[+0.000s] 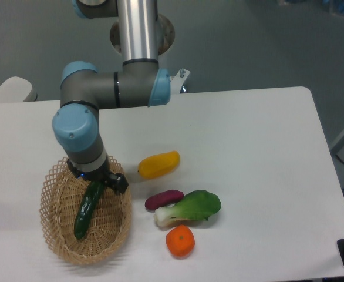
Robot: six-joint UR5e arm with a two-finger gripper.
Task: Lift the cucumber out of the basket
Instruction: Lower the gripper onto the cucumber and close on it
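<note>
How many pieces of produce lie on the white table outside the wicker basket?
4: a yellow vegetable right of the tan woven wicker basket, a purple one below it, a leafy green bok choy beside that, and an orange fruit nearest the front edge.

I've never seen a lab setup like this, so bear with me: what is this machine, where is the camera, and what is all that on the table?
It is a robot arm with a two-finger gripper at its tip, filmed by one fixed camera looking down at a white table. The gripper is over the upper end of a cucumber that lies in a wicker basket; whether it is gripping it cannot be told. Beside the basket lie a yellow vegetable, a purple one, a bok choy and an orange.
</note>
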